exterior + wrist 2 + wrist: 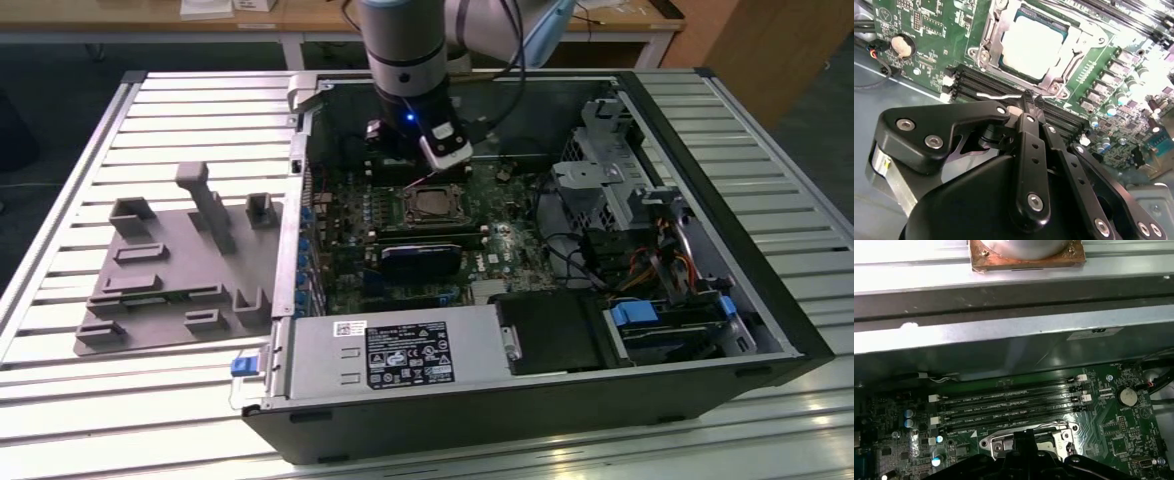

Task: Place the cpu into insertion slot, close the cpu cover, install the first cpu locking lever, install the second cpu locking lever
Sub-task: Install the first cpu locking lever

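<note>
Inside the open computer case, the cpu (pixel 1031 45) lies in the insertion slot (pixel 999 444), its pale silver top facing up. The cpu cover (pixel 990 40), a silvery frame, lies down around it. My gripper (pixel 1030 100) hovers at the socket's edge on the memory-slot side, its black fingers closed together beside a thin silver locking lever (pixel 996 95) that runs along that edge. In the exterior view the gripper (pixel 430 180) stands just behind the socket with the cpu (pixel 430 205). The first wrist view shows the gripper (pixel 1024 440) over the socket.
Black memory slots (pixel 984 82) run beside the socket, with a coin battery (pixel 900 46) further off. The case's metal wall (pixel 1004 340) rises close behind. A power supply (pixel 387 355), a drive cage (pixel 607 180) and cables crowd the case. A grey fixture (pixel 174 270) lies outside it.
</note>
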{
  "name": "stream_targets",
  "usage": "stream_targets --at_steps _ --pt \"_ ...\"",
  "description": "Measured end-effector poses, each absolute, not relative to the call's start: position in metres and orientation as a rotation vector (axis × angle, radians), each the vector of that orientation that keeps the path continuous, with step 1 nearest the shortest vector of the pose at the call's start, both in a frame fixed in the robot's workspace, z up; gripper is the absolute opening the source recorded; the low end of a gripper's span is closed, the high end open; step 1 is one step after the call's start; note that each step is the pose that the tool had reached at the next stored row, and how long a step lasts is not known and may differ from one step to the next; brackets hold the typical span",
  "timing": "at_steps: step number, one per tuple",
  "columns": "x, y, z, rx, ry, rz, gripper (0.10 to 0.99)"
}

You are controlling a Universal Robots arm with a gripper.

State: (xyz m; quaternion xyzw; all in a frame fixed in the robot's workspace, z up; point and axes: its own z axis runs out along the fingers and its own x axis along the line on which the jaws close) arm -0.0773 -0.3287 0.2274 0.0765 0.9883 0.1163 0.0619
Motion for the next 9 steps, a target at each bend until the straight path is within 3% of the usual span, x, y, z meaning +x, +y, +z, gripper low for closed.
stream_targets --at_steps 9 --pt "-0.0686 -0.3224 0.2249 0.24 2.988 0.337 0.102"
